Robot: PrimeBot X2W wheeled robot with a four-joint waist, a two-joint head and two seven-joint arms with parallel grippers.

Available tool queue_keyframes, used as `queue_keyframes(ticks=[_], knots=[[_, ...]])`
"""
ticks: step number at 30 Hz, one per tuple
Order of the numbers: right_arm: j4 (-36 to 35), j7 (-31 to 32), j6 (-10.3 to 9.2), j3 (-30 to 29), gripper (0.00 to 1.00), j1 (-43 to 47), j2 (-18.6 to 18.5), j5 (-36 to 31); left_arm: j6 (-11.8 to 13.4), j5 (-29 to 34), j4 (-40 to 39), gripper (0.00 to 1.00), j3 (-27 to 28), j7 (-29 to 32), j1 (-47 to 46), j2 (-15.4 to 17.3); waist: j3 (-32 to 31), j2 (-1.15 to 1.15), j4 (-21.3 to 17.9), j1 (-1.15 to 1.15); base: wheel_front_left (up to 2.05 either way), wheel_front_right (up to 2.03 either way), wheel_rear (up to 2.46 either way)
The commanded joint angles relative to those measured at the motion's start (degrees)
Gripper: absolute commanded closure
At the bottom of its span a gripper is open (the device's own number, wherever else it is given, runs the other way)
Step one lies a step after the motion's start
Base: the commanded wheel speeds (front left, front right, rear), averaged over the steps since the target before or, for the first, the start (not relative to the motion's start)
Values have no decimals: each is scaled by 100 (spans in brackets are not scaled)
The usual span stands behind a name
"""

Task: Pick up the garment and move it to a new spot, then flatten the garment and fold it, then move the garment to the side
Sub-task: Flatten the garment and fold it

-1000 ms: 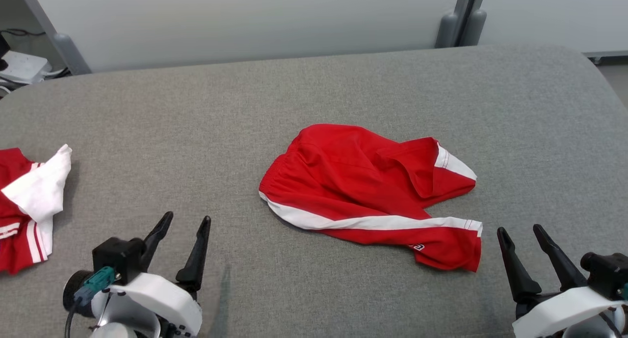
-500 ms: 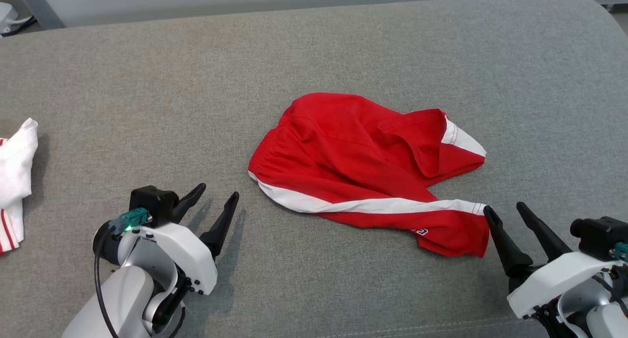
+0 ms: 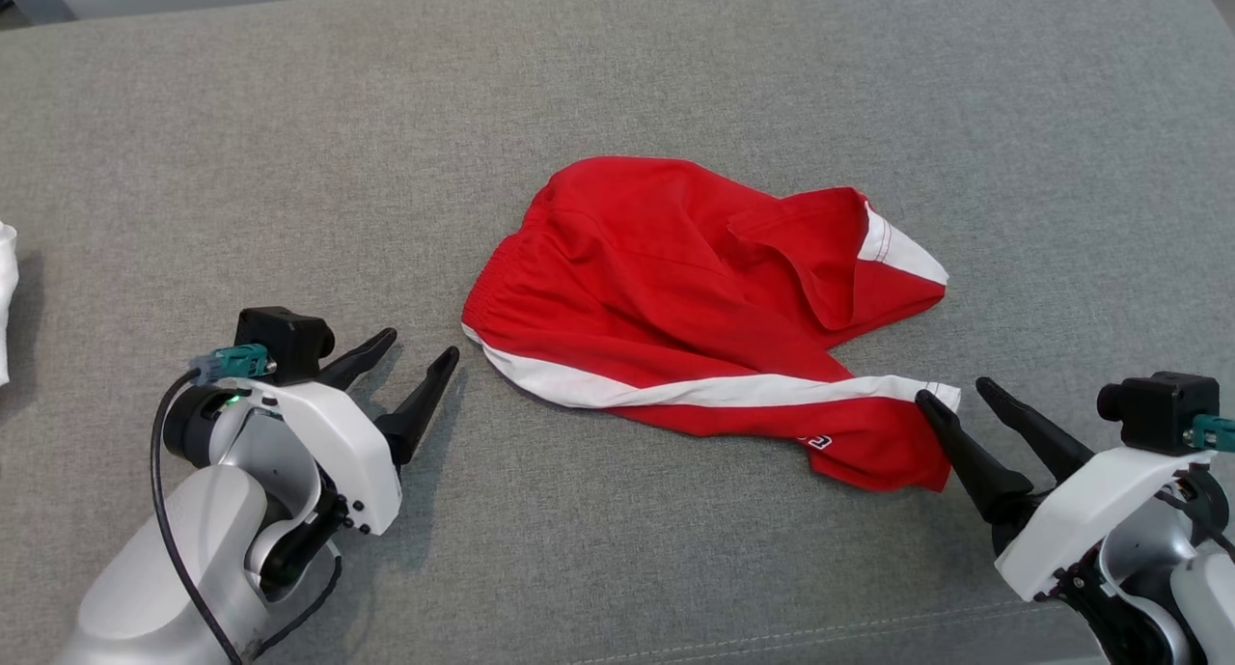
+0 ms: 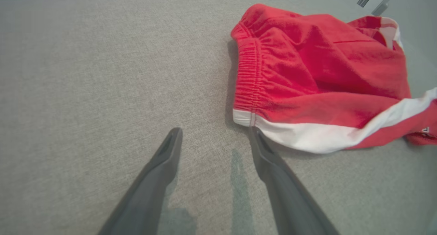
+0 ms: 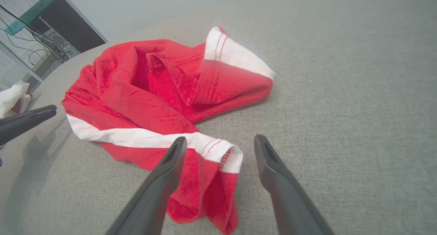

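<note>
The garment [image 3: 695, 308] is a crumpled pair of red shorts with white side stripes, lying in the middle of the grey cushion [image 3: 617, 76]. My left gripper [image 3: 420, 346] is open just left of the waistband; in the left wrist view its right finger tip almost meets the white stripe end of the garment [image 4: 307, 78]. My right gripper [image 3: 955, 390] is open at the hem corner of the near leg. In the right wrist view the garment [image 5: 160, 91] has that hem corner lying between my open fingers [image 5: 170, 166], one finger over the cloth.
A white and red cloth [image 3: 5, 298] lies at the far left edge of the cushion. In the right wrist view, shelving with cables [image 5: 37, 27] stands beyond the cushion. Bare grey cushion surrounds the shorts on all sides.
The head camera has tilted down, so the scene slid up the picture. Both grippers have moved inward to the shorts, the left toward the waistband, the right onto the hem corner.
</note>
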Motion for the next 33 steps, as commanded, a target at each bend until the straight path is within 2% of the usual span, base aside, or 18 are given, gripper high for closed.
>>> queue_keyframes(ticks=[1, 11, 26, 27, 28, 29, 33], knots=[[-229, 128, 19, 97, 0, -125, -211, 76, -30, -81, -158, 0, 158, 12, -305, 235, 51, 0, -16, 0, 0, 0, 0], [-584, 789, 19, 159, 0, -288, -550, 337, -44, -517, -373, 0, -295, 124, -607, 537, 257, 0, -61, 0, 0, 0, 0], [-589, 846, 19, 363, 1, -441, -604, 445, -46, -905, -448, 0, -1373, -262, -1173, 808, 449, 0, -184, 0, 0, 0, 0], [-586, 844, 19, 378, 55, -452, -608, 448, -46, -917, -440, 0, -1433, -307, -1214, 818, 459, 0, -188, 0, 0, 0, 0], [-587, 832, 19, 388, 80, -467, -609, 450, -46, -931, -430, 47, -1491, -350, -1251, 830, 467, 0, -192, 0, 0, 0, 0], [-583, 827, 19, 397, 100, -477, -611, 455, -46, -958, -418, 99, -1544, -385, -1281, 840, 476, 0, -195, 0, 0, 0, 0], [-606, 811, 19, 387, 100, -468, -648, 463, -46, -1083, -422, 100, -1725, -468, -1332, 902, 497, 0, -191, 0, 0, 0, 0]])
